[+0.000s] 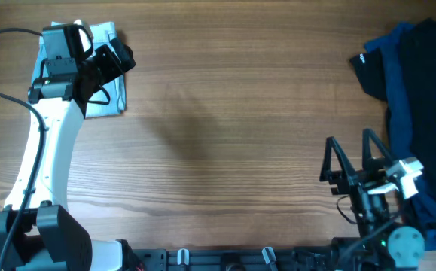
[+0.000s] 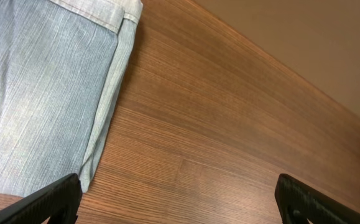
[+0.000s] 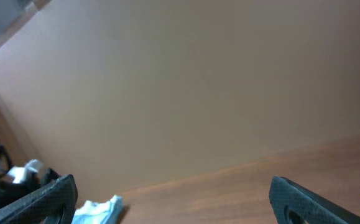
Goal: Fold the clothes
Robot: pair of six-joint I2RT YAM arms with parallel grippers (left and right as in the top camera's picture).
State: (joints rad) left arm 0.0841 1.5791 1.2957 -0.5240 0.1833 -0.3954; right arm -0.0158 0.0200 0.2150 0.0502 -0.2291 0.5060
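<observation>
Shorts (image 1: 109, 99): light blue denim, folded flat at the far left corner of the table, partly hidden under the left arm. The left wrist view shows stacked layers and a stitched hem (image 2: 43, 81).
Table (image 1: 225, 113): brown wood grain with a matte finish and a soft shadow near the middle.
Wall (image 3: 198, 81): plain tan, meeting the table's far edge.
Left fingers (image 2: 43, 202): spread wide at one edge of the shorts, with bare table between them. They do not touch the cloth.
Right fingers (image 1: 329, 159): spread wide above the front right of the table, holding nothing, well apart from the shorts.
Dark garments (image 1: 421, 90): black and navy heap at the table's right edge, just beside the right arm.
</observation>
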